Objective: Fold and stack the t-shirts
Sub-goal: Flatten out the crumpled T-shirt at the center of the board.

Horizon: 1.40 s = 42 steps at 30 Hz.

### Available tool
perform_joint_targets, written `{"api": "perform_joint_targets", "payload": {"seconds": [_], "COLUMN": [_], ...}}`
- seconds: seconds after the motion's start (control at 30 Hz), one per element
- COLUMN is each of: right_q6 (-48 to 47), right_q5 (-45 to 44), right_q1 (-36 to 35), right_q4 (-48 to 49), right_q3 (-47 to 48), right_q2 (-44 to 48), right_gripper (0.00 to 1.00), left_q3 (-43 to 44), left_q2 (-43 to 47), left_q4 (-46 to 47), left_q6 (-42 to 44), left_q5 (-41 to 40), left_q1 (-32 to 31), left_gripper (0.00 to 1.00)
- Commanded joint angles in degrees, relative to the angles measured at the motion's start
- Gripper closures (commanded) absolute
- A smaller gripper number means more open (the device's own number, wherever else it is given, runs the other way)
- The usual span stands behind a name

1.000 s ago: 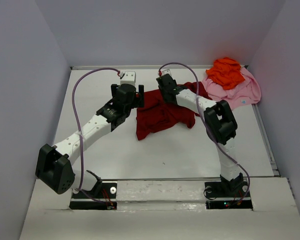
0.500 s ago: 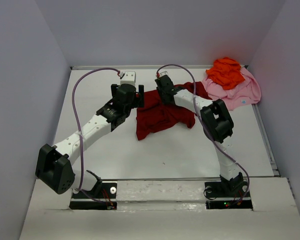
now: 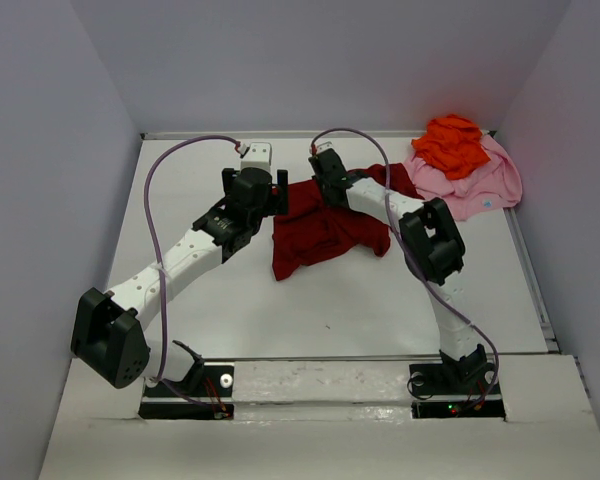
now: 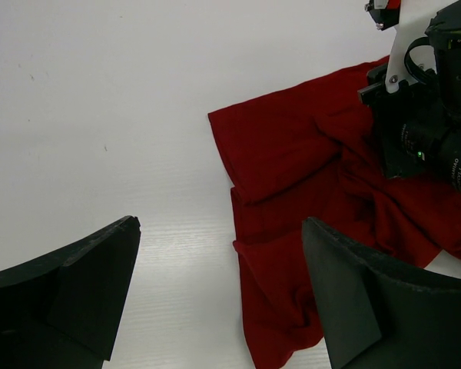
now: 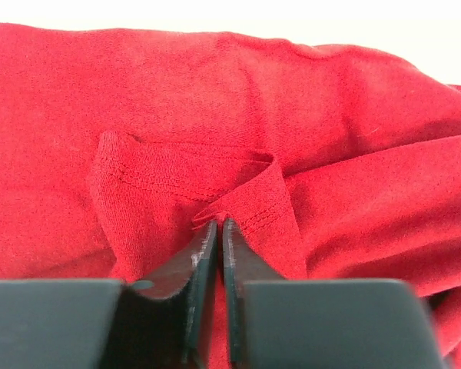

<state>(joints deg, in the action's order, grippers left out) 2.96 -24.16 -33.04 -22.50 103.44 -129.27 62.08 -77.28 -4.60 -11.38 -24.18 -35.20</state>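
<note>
Right gripper (image 5: 217,224) nudged left and its jaws pinched down on a stitched hem fold of the crumpled dark red cloth t-shirt (image 3: 325,235), mid-back on the white table (image 3: 330,310). Left gripper (image 4: 220,221) spread wide at the shirt's left edge, holding nothing. Bright orange cloth t-shirt (image 3: 452,143) lies on light pink cloth t-shirt (image 3: 480,185), far right corner.

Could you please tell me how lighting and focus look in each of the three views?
Top external: even, soft light, only faint shadows on the table, all sharp. Left wrist: table dim and evenly grey, dark red t-shirt crisp. Right wrist: hem stitching sharp, right tool slightly soft up close, far table strip blown white.
</note>
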Motion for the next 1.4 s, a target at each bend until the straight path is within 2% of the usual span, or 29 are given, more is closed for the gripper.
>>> {"api": "perform_joint_targets", "payload": {"seconds": [0.0, 0.03, 0.2, 0.37, 0.5, 0.7, 0.9, 1.03, 1.1, 1.2, 1.37], "right_q6": [0.03, 0.11, 0.64, 0.99, 4.06, 10.21, 12.50, 13.38, 13.47, 13.30, 13.74], "right_q5": [0.34, -0.09, -0.88, -4.04, -3.35, 4.28, 5.97, 7.46, 7.46, 6.67, 7.99], "right_q1": [-0.19, -0.19, -0.19, -0.19, -0.19, -0.19, -0.19, -0.19, -0.19, -0.19, -0.19], "right_q4": [0.70, 0.70, 0.97, 1.06, 0.97, 2.80, 4.04, 4.40, 4.40, 4.40, 4.83], "right_q3": [2.12, 1.94, -1.21, -5.96, -11.58, -21.86, -28.36, -31.62, -32.86, -35.49, -39.10], "right_q2": [-1.16, -1.07, 1.82, 8.59, 15.62, 24.66, 28.89, 32.23, 34.52, 37.33, 41.46], "right_gripper": [0.94, 1.00, 1.00, 1.00, 1.00, 1.00, 1.00, 1.00, 1.00, 1.00, 1.00], "left_q3": [2.87, 2.78, 2.78, 2.78, 2.69, 2.69, 2.51, 3.39, 3.22, -0.20, 0.31], "left_q2": [1.69, 1.69, 1.78, 1.78, 2.39, 2.30, 1.60, -0.06, -0.77, -2.69, -10.78], "left_q4": [0.47, 0.47, 0.47, 0.47, 0.56, 0.64, 0.47, -1.63, -1.64, 2.64, 3.90], "left_q6": [0.74, 0.83, 0.74, 0.57, 0.39, -0.14, -1.45, -9.34, -16.98, -23.84, -26.41], "left_q5": [-0.25, -0.34, -0.51, -0.34, -0.60, 0.19, 0.63, 2.47, 4.06, 3.54, 3.97], "left_q1": [-0.22, -0.22, -0.31, -0.22, -0.31, -0.31, -0.31, -0.22, -0.39, -0.40, -0.57], "left_gripper": [0.04, 0.04, 0.04, 0.04, 0.04, 0.04, 0.04, 0.06, 0.07, 0.08, 0.10]}}
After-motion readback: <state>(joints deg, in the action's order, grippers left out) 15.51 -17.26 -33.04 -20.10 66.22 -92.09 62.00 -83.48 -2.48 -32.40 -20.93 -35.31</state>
